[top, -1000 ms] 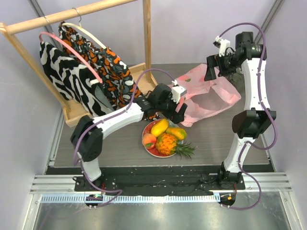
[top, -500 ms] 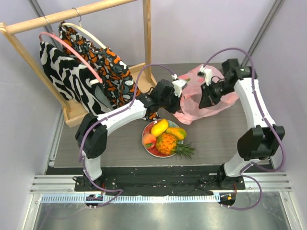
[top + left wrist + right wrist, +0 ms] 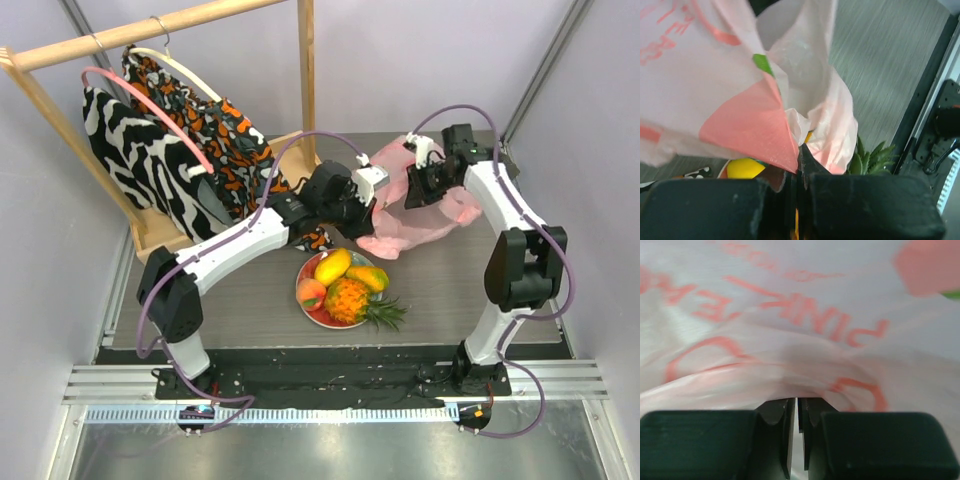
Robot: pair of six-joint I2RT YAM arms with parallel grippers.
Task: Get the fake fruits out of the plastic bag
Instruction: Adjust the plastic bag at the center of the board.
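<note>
Where it stood puffed open a second ago, the plastic bag (image 3: 428, 216) now sags between the left pincer (image 3: 377, 210) and right pincer (image 3: 412, 192), looking empty. Just nearward of the left pincer, the plate (image 3: 316, 317) holds the fake fruits (image 3: 345, 283), so the task seems still under way. Both pincers, apart before, have closed: left clamped on bag film, right seemingly pinching a fold.

Thin, translucent, crinkled plastic bag (image 3: 430, 225); fake fruits (image 3: 345, 285) glossy plastic; rack (image 3: 150, 29) bare wood; table (image 3: 230, 300) matt grey
</note>
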